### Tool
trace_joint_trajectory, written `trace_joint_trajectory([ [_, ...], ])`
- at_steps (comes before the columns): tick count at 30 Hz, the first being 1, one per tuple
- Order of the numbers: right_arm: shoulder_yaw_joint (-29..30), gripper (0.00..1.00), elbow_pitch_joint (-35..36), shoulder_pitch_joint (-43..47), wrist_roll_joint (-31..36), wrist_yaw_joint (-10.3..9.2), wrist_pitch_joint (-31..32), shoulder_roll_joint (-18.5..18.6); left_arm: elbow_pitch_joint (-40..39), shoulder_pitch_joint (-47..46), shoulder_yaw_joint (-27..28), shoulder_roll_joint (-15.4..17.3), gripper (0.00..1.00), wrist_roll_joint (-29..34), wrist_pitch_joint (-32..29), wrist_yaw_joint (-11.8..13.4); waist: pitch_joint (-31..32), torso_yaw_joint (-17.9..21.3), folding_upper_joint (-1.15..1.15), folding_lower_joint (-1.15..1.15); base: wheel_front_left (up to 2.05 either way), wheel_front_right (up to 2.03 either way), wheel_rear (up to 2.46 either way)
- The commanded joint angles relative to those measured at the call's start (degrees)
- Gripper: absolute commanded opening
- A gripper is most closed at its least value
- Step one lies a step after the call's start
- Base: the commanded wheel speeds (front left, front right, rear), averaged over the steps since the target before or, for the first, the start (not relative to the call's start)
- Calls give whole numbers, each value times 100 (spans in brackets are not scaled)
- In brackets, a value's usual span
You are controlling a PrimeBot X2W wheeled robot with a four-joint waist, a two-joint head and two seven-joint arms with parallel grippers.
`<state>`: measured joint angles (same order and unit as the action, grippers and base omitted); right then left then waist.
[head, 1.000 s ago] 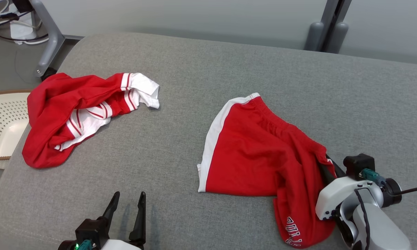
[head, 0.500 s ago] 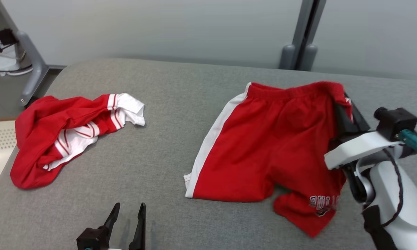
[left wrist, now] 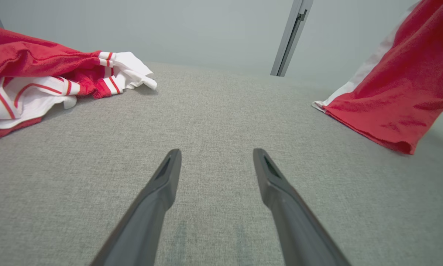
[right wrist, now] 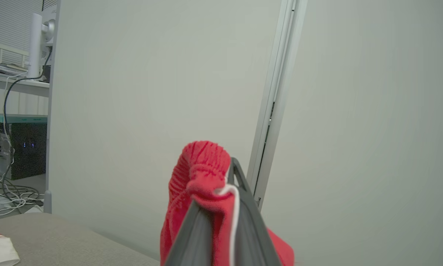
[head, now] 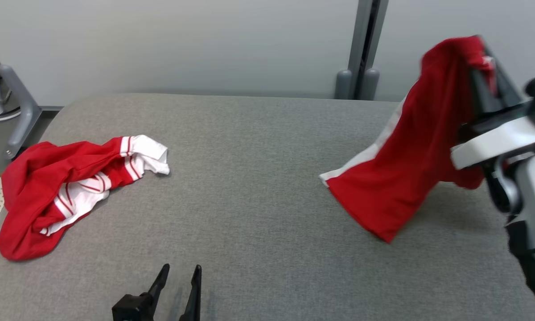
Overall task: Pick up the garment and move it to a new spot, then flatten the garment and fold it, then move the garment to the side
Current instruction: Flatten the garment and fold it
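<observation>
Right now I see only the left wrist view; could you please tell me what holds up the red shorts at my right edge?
Observer: The right tool is shut on the red shorts' elastic waistband, above your frame.
Operator: Is anything else caught in that grip?
Observer: Yes, the shorts' white side stripe is pinched there too.
Operator: And how far does the other garment extend?
Observer: The crumpled red-and-white garment reaches the grey cushion's left edge.
</observation>
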<state>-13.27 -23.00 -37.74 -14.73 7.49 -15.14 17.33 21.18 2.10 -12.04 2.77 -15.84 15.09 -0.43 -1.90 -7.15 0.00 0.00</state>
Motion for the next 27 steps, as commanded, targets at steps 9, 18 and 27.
trace_joint_trajectory([
  [9,-2270,0,-825,26,-613,-1,111,-435,145,-206,-375,24,100,-186,11,26,-335,-661,0,0,0,0,0],
  [18,-3995,100,-1833,254,-1514,-1,29,-1263,288,-430,-482,21,100,-127,11,32,-543,-1090,0,0,0,0,0],
  [27,-3392,100,-1405,293,-1658,-1,-15,-1183,181,-599,-229,22,100,-17,11,91,-446,-463,0,0,0,0,0],
])
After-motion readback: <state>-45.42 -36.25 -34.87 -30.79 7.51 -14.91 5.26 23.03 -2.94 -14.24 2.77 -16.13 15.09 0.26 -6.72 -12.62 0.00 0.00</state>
